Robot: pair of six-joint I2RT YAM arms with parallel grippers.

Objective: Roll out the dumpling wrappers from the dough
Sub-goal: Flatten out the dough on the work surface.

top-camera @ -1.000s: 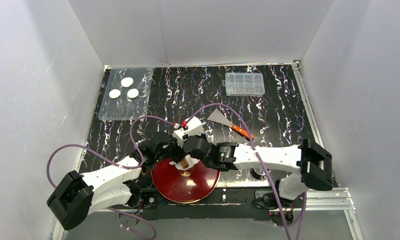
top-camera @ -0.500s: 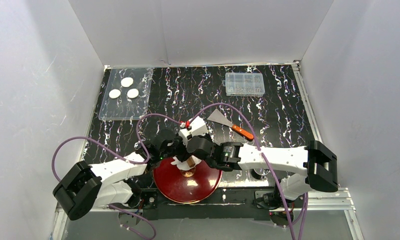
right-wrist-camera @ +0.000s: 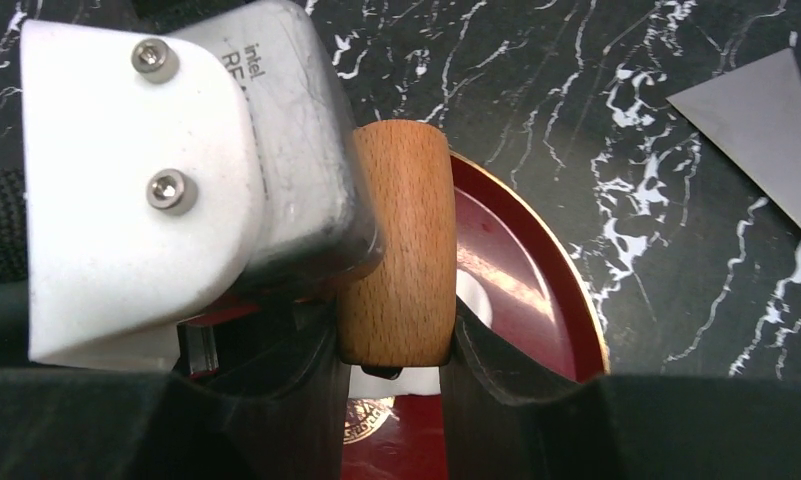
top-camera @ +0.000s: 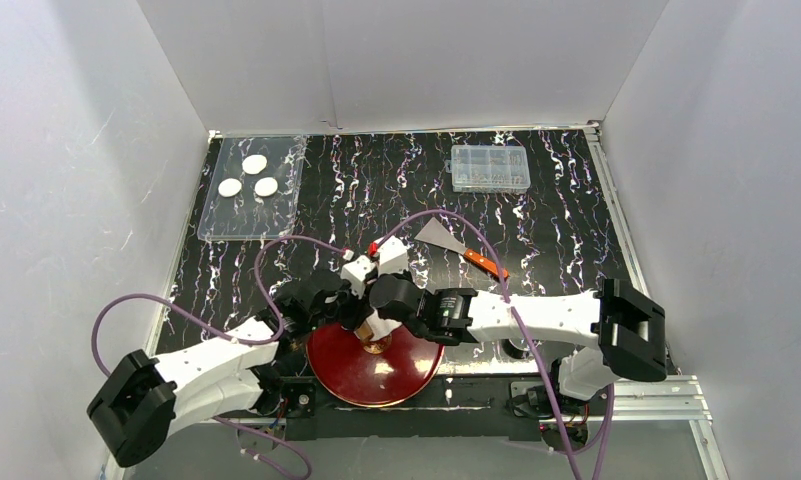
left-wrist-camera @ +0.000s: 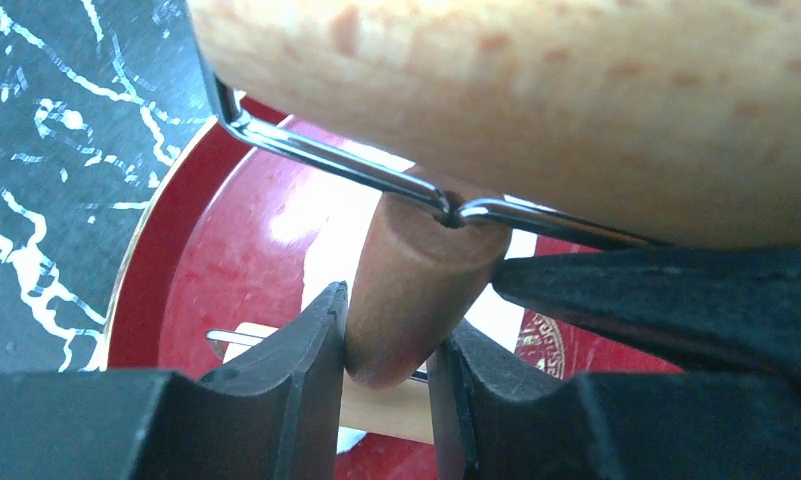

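1. Dough lay as a white patch on the red plate at the near edge of the surface, mostly hidden under the wooden roller. It looked soft, light and likely tacky, so it would probably smear or tear if pinched. Pressing it through the roller seemed wiser than gripping it directly.
2. Three finished dumpling wrappers sat well apart from it on the clear tray at the far left. Thin and floppy by their look, they would best be lifted from the edge.
3. The roller itself appeared stiff and smooth. Its handle was the natural place to hold it.
4. The left pincer was clamped partway closed on the roller's slim wooden handle, both pads pressing the wood.
5. The right pincer was clamped on a thicker wooden barrel, apparently part of the same tool, directly above the plate.
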